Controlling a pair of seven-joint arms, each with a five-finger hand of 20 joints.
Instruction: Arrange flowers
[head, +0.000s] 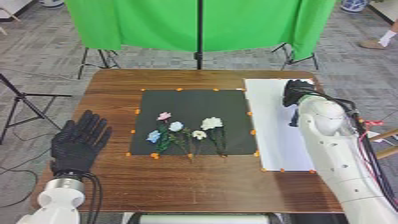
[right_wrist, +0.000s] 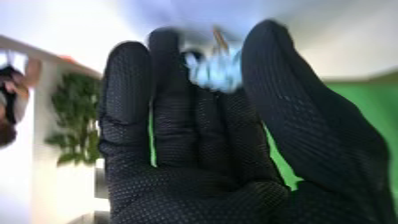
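Over the upper part of the white sheet (head: 271, 110) is my right hand (head: 298, 91) in the head view. In the right wrist view this hand (right_wrist: 178, 145) is closing on a light blue flower (right_wrist: 216, 72), its bloom between thumb and fingers and a brownish stem showing. On the black mat (head: 187, 100) lie a pink flower (head: 164, 116), two light blue flowers (head: 154, 136) and two white flowers (head: 211, 123), stems toward the front edge. My left hand (head: 78, 145) is held part open above the left side of the wooden table.
Orange markers edge the mat and sheet on the brown table (head: 115, 192). A narrow blue-grey patch lies beside the right arm on the sheet; what it is I cannot tell. A green cloth (head: 142, 25) on stands is behind the table.
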